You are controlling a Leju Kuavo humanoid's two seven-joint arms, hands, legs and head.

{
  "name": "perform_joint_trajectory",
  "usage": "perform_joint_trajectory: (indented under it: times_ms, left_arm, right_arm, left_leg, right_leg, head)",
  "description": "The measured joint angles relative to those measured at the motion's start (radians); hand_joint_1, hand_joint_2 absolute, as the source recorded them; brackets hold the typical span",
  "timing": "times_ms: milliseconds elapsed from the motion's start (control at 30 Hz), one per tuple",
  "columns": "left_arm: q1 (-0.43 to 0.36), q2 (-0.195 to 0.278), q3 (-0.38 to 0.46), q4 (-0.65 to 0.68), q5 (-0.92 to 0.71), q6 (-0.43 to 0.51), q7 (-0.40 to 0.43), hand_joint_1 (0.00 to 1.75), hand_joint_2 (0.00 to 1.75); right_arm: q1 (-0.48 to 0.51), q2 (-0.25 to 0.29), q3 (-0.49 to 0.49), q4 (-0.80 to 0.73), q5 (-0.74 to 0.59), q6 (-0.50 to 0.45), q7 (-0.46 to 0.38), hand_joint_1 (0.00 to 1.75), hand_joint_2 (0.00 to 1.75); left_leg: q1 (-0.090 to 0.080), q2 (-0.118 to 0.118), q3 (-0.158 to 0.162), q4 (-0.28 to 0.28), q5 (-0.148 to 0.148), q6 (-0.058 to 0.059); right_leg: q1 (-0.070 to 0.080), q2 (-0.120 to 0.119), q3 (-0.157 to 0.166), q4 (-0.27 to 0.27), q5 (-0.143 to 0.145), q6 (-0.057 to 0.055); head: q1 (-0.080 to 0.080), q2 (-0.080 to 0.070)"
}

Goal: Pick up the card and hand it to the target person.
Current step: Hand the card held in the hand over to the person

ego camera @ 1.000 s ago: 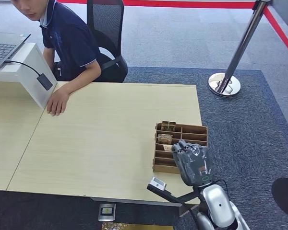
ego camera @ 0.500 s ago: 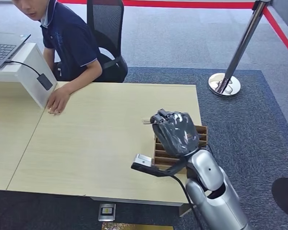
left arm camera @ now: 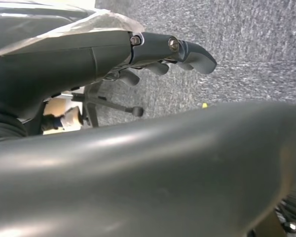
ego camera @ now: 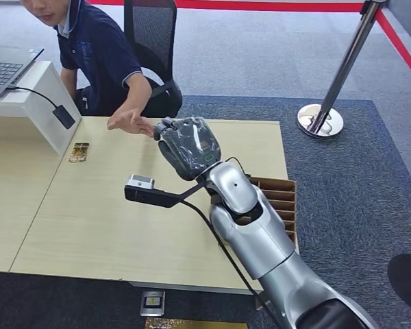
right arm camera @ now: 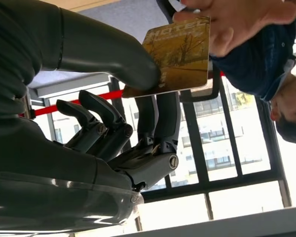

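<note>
— Head view: where is the card?
— Pinched in the right hand [ego camera: 188, 145], thumb over fingers. The card [right arm camera: 176, 54] juts toward the person's hand [ego camera: 131, 123] at about ten o'clock, and that hand already touches its far end.
— And the left hand [left arm camera: 101, 54]?
— Hanging by the floor, fingers apart, holding nothing.

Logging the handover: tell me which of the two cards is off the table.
The card pinched in the right hand, held up at the person's hand. The other card lies flat on the table near the white stand.
</note>
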Motion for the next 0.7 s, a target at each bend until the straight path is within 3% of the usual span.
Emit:
perform_joint_trajectory:
  times_ms: [267,667,700]
  left_arm:
    - [0.000,0.000,-0.001,0.000,-0.019,-0.005,0.010,0.00,0.00]
    - [-0.001,0.003,-0.003,0.000,-0.028,0.000,0.012,0.00,0.00]
    - [-0.001,0.003,-0.003,0.000,-0.028,0.000,0.012,0.00,0.00]
  right_arm:
    - [-0.087,0.060,-0.001,0.250,-0.012,-0.052,-0.021,1.75,1.75]
    - [-0.102,0.077,-0.001,0.353,-0.020,-0.070,-0.023,1.75,1.75]
    - [-0.102,0.078,-0.001,0.355,-0.021,-0.072,-0.023,1.31,1.75]
  left_leg:
    - [0.000,0.000,0.000,0.000,0.000,0.000]
    - [0.000,0.000,0.000,0.000,0.000,0.000]
    - [0.000,0.000,0.000,0.000,0.000,0.000]
  right_leg:
    - [0.000,0.000,0.000,0.000,0.000,0.000]
    - [0.000,0.000,0.000,0.000,0.001,0.000]
    - [0.000,0.000,0.000,0.000,0.001,0.000]
  head:
    - [0.000,0.000]
    - [0.000,0.000]
    - [0.000,0.000]
